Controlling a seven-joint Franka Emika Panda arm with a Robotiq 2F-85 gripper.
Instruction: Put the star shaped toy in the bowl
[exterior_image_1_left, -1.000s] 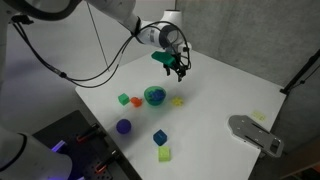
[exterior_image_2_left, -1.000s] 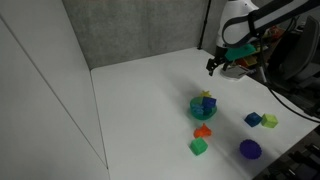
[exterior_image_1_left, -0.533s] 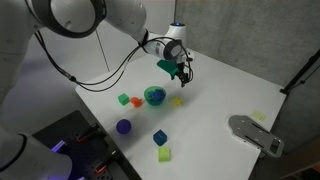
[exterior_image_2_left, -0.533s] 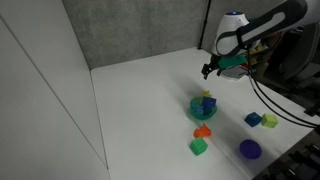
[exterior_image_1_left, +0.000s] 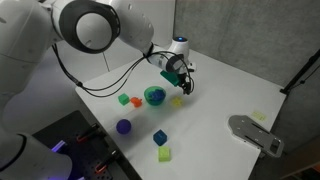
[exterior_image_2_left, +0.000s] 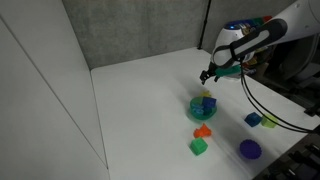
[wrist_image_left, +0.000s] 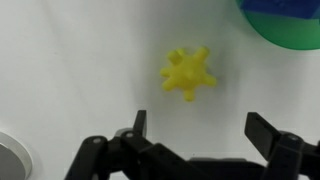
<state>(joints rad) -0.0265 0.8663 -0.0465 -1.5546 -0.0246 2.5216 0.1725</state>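
The star shaped toy (wrist_image_left: 188, 72) is small, yellow and spiky, and lies flat on the white table. In the wrist view it sits just ahead of my gripper (wrist_image_left: 200, 128), between the lines of the two fingers. The gripper is open and empty. In an exterior view the gripper (exterior_image_1_left: 183, 80) hovers just above the toy (exterior_image_1_left: 177, 101), which lies right beside the teal-green bowl (exterior_image_1_left: 155, 95). The bowl's rim shows at the top right of the wrist view (wrist_image_left: 290, 20). In an exterior view the gripper (exterior_image_2_left: 208, 75) is behind the bowl (exterior_image_2_left: 204, 105).
A green block (exterior_image_1_left: 124, 99) and an orange-red block (exterior_image_1_left: 137, 101) lie next to the bowl. A purple ball (exterior_image_1_left: 123, 126), a blue block (exterior_image_1_left: 160, 137) and a lime cube (exterior_image_1_left: 164, 154) lie nearer the table's front. A grey object (exterior_image_1_left: 255, 133) sits at the table edge.
The gripper has come down and toward the bowl, from higher over the table to just above the star toy. The jaws stay open. The objects have not moved.
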